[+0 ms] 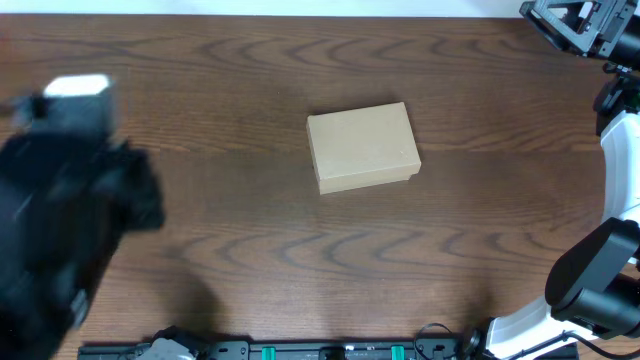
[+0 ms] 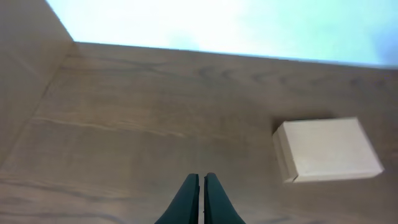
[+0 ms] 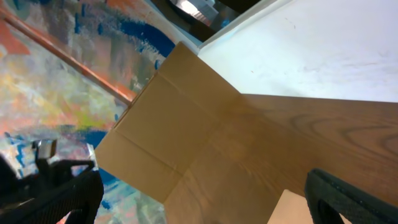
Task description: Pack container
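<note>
The container (image 1: 362, 146) is a small tan cardboard box with its lid shut, lying flat in the middle of the wooden table. It also shows at the right of the left wrist view (image 2: 328, 149), and one corner of it shows in the right wrist view (image 3: 291, 210). My left gripper (image 2: 201, 182) is shut and empty, above bare table to the left of the box. The left arm (image 1: 60, 200) is a dark blur at the table's left edge. My right gripper (image 3: 205, 193) is wide open and empty, raised at the far right corner (image 1: 580, 25).
The wooden table (image 1: 220, 230) is bare around the box. A cardboard sheet (image 3: 168, 124) lies past the table edge in the right wrist view. The right arm's white base (image 1: 600, 290) stands at the right edge.
</note>
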Robot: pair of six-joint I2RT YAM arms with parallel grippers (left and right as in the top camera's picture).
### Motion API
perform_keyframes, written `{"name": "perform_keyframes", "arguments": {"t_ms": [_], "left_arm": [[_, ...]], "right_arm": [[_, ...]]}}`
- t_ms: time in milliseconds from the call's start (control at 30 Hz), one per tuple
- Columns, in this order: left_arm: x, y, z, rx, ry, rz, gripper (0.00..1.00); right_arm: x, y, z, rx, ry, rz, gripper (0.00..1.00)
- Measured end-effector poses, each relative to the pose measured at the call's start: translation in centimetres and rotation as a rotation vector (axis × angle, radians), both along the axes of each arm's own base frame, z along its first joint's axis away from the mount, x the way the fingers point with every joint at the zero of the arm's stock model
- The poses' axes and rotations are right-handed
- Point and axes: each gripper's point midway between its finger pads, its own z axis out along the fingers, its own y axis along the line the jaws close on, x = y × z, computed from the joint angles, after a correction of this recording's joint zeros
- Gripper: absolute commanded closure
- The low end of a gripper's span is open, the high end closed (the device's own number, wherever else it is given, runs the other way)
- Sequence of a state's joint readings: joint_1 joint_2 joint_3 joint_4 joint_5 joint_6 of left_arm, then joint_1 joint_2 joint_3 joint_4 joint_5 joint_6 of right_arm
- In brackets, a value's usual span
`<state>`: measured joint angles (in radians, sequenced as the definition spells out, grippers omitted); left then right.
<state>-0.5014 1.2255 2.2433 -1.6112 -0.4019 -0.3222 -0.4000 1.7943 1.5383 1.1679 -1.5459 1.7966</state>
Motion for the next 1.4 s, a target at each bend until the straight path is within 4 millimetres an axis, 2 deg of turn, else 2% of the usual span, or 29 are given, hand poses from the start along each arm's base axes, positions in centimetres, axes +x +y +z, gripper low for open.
{"name": "perform_keyframes", "arguments": {"t_ms": [200,333,433,667,700,733,800,867,967,1000,1033,1067,1133,1167,1200,1267,1333,1400], "left_arm": [[-6.5,3.8,0.0,-0.122,-0.115,0.050,0.94],[-8.8,5.1,-0.8,-0.170,-0.148,0.074,0.89],[-8.7,5.1,-1.7,-0.165,-0.124,0.081,0.80],[-7.5,4.1,-3.9,-0.137,-0.036,0.081,0.78],[-7.5,4.1,-4.2,-0.134,-0.028,0.080,0.74],[-7.4,4.0,-4.3,-0.131,-0.023,0.078,0.64],[-7.3,3.9,-4.6,-0.132,-0.013,0.077,0.64],[-7.3,3.8,-4.6,-0.134,-0.011,0.077,0.68],[-7.3,3.8,-4.6,-0.134,-0.011,0.076,0.67],[-7.3,3.8,-4.6,-0.134,-0.011,0.076,0.58],[-7.3,3.8,-4.6,-0.131,-0.011,0.073,0.57],[-7.3,3.8,-4.6,-0.133,-0.010,0.071,0.59],[-7.4,3.7,-4.7,-0.138,-0.007,0.067,0.72],[-7.4,3.6,-4.7,-0.136,-0.006,0.062,0.74],[-7.4,3.6,-4.7,-0.130,-0.005,0.056,0.37],[-7.4,3.5,-4.7,-0.115,-0.003,0.041,0.37],[-7.4,3.5,-4.7,-0.114,-0.002,0.038,0.45],[-7.4,3.4,-4.7,-0.107,0.000,0.028,0.28]], "right_arm": [[0.0,0.0,0.0,0.000,0.000,0.000,0.01],[0.0,0.0,0.0,0.000,-0.001,0.000,0.01],[0.0,0.0,0.0,-0.001,-0.002,0.000,0.01],[0.0,0.0,0.0,-0.001,-0.002,0.000,0.01],[0.0,0.0,0.0,-0.001,-0.002,0.000,0.01],[0.0,0.0,0.0,-0.001,-0.002,0.000,0.01],[0.0,0.0,0.0,-0.001,-0.002,0.000,0.01],[0.0,0.0,0.0,-0.001,-0.002,0.000,0.01],[0.0,0.0,0.0,-0.001,-0.003,0.000,0.01],[0.0,0.0,0.0,-0.001,-0.002,0.000,0.01],[0.0,0.0,0.0,-0.001,-0.002,0.000,0.01],[0.0,0.0,0.0,-0.001,-0.002,0.000,0.01],[0.0,0.0,0.0,-0.001,-0.002,0.000,0.01],[0.0,0.0,0.0,-0.001,-0.002,0.000,0.01],[0.0,0.0,0.0,-0.001,-0.002,0.000,0.01],[0.0,0.0,0.0,-0.001,-0.002,0.000,0.01],[0.0,0.0,0.0,-0.001,-0.002,0.000,0.01],[0.0,0.0,0.0,-0.001,-0.002,0.000,0.01]]}}
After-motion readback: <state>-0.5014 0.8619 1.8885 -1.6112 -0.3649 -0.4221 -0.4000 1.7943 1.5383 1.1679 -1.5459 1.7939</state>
